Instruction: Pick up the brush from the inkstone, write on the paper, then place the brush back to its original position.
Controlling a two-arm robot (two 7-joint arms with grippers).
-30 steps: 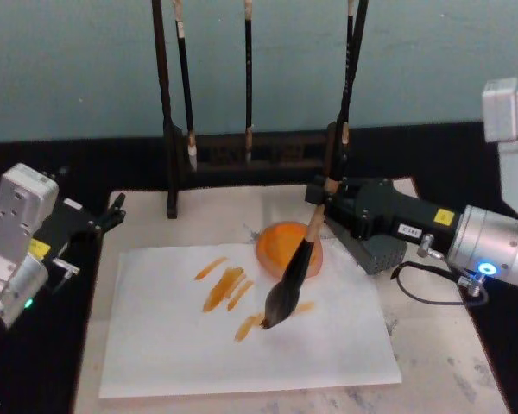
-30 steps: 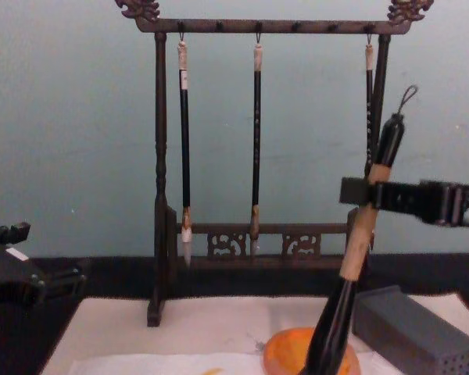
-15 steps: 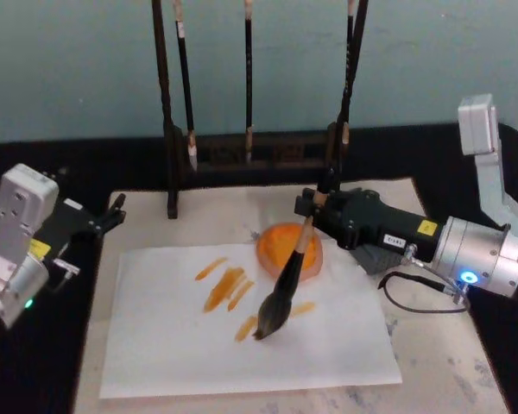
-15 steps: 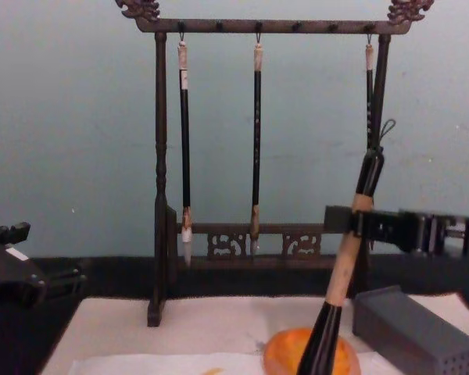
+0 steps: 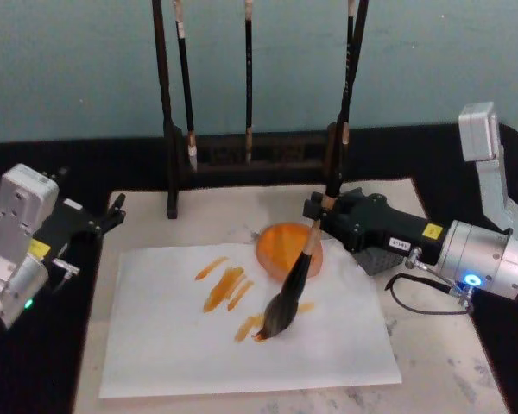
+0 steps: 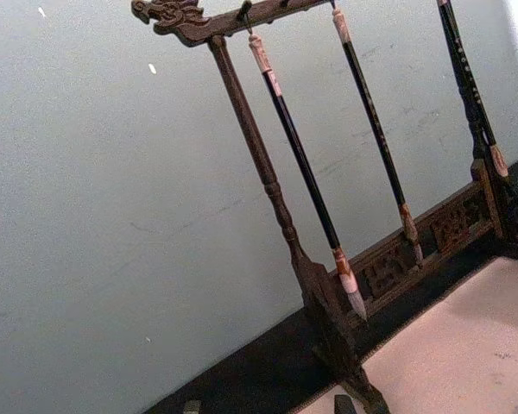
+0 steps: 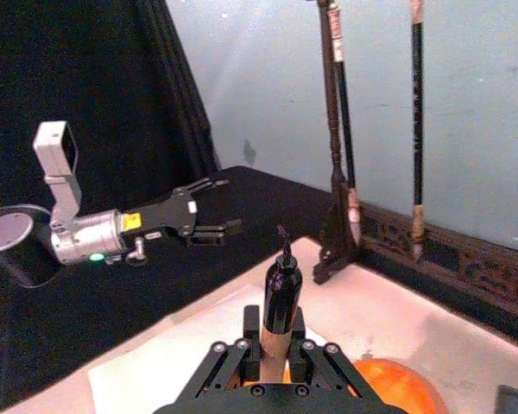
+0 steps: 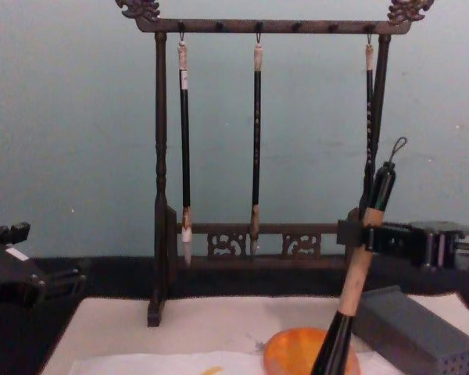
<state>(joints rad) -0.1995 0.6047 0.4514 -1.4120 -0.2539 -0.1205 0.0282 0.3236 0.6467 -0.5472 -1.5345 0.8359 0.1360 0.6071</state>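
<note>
Right gripper (image 5: 321, 212) pinching tilted brush (image 5: 300, 267), tip on paper (image 5: 173, 345) near inkstone (image 5: 276, 246); left gripper (image 5: 114, 210) parked aside, jaws spread.

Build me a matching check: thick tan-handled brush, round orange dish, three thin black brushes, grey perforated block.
1. thick tan-handled brush
2. round orange dish
3. three thin black brushes
4. grey perforated block

A. hanging on the dark wooden rack
B. under the right gripper
C. clamped in the right gripper, bristles on the white paper
D. at the paper's far edge

Pairs: 1-C, 2-D, 3-A, 4-B. Left gripper parked open, left side.
</note>
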